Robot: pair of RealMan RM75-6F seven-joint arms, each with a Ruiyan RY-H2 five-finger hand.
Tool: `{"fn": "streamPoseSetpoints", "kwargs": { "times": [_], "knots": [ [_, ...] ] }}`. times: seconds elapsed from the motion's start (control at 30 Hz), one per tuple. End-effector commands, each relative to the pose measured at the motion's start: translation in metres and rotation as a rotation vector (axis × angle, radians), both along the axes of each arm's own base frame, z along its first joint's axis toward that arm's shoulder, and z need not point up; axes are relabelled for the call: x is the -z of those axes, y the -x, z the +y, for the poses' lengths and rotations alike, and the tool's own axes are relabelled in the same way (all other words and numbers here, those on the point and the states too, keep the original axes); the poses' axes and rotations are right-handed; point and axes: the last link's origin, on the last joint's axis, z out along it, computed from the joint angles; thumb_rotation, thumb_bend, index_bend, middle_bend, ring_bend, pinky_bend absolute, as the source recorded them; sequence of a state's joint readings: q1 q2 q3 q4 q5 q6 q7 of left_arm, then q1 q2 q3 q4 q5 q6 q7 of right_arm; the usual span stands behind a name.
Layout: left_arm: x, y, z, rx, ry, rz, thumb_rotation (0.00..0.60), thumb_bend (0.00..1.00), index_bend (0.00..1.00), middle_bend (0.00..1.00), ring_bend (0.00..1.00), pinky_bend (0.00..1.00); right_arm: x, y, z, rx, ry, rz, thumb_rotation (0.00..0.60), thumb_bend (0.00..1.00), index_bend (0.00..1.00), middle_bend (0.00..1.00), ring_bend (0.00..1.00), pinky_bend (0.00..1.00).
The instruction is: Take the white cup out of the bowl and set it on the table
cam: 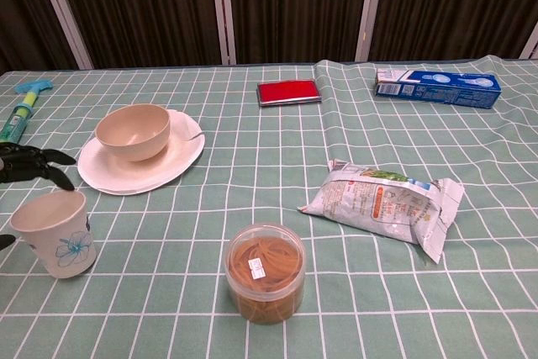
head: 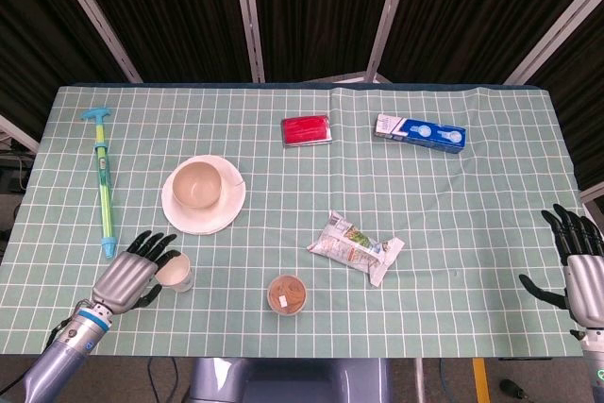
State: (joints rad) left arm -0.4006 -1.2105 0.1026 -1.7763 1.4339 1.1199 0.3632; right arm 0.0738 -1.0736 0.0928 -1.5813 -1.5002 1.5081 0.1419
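Note:
The white cup (head: pixel 176 272) (cam: pixel 55 233), with a blue flower print, stands upright on the green checked cloth near the front left edge. My left hand (head: pixel 123 278) is just to its left, with dark fingers (cam: pixel 34 160) spread behind the rim and off the cup. The beige bowl (head: pixel 196 184) (cam: pixel 133 130) sits on a white plate (head: pixel 229 212) (cam: pixel 181 159) further back and has nothing in it. Holding nothing, my right hand (head: pixel 580 266) hangs with fingers spread at the table's right edge.
A jar of rubber bands (head: pixel 288 293) (cam: pixel 265 271) stands right of the cup. A crumpled snack packet (head: pixel 357 247) lies mid-table. At the back are a red box (head: pixel 307 129) and a blue box (head: pixel 420 133). A green pump toy (head: pixel 104 186) lies along the left.

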Motion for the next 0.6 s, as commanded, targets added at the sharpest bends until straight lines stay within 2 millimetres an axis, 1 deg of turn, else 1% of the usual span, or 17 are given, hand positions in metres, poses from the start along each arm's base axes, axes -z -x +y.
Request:
{"fn": "streamPoseSetpoints", "kwargs": {
  "times": [0.03,0.1,0.13,0.17,0.27,0.37,0.43,0.5,0.6],
  "knots": [
    [-0.025,-0.004,-0.008,-0.003,-0.094,-0.089,0.600,0.43,0.05,0.00,0.00,0.00,0.001,0.000,0.000,0.000,-0.006,0.004,0.600,0.09,0.06,0.00,0.00,0.00],
    [-0.039,-0.001,-0.013,-0.030,-0.163,-0.143,0.600,0.41,0.03,0.00,0.00,0.00,0.002,0.000,0.000,-0.001,-0.011,0.008,0.600,0.09,0.06,0.00,0.00,0.00],
    [-0.043,0.001,-0.015,-0.037,-0.183,-0.160,0.600,0.40,0.03,0.00,0.00,0.00,0.002,0.000,0.000,-0.001,-0.012,0.009,0.600,0.09,0.06,0.00,0.00,0.00],
    [-0.050,0.006,-0.018,-0.053,-0.225,-0.181,0.600,0.39,0.02,0.00,0.00,0.00,0.003,0.000,-0.001,0.000,-0.014,0.013,0.600,0.09,0.06,0.00,0.00,0.00],
    [-0.062,0.020,-0.023,-0.063,-0.327,-0.177,0.600,0.38,0.01,0.00,0.00,0.00,0.006,0.001,-0.002,0.007,-0.025,0.024,0.600,0.09,0.05,0.00,0.00,0.00],
    [-0.067,0.031,-0.028,-0.063,-0.412,-0.154,0.600,0.36,0.00,0.00,0.00,0.00,0.009,0.000,-0.002,0.007,-0.036,0.035,0.600,0.09,0.05,0.00,0.00,0.00],
    [-0.070,0.042,-0.032,-0.068,-0.481,-0.123,0.600,0.33,0.00,0.00,0.00,0.00,0.012,0.000,-0.003,0.004,-0.045,0.055,0.600,0.09,0.05,0.00,0.00,0.00],
    [-0.072,0.051,-0.035,-0.086,-0.515,-0.099,0.600,0.30,0.00,0.00,0.00,0.00,0.014,-0.001,-0.003,-0.003,-0.047,0.076,0.600,0.09,0.05,0.00,0.00,0.00],
    [-0.074,0.059,-0.038,-0.112,-0.528,-0.101,0.600,0.28,0.00,0.00,0.00,0.00,0.017,-0.001,-0.003,-0.009,-0.052,0.090,0.600,0.09,0.05,0.00,0.00,0.00]
  ]
}}
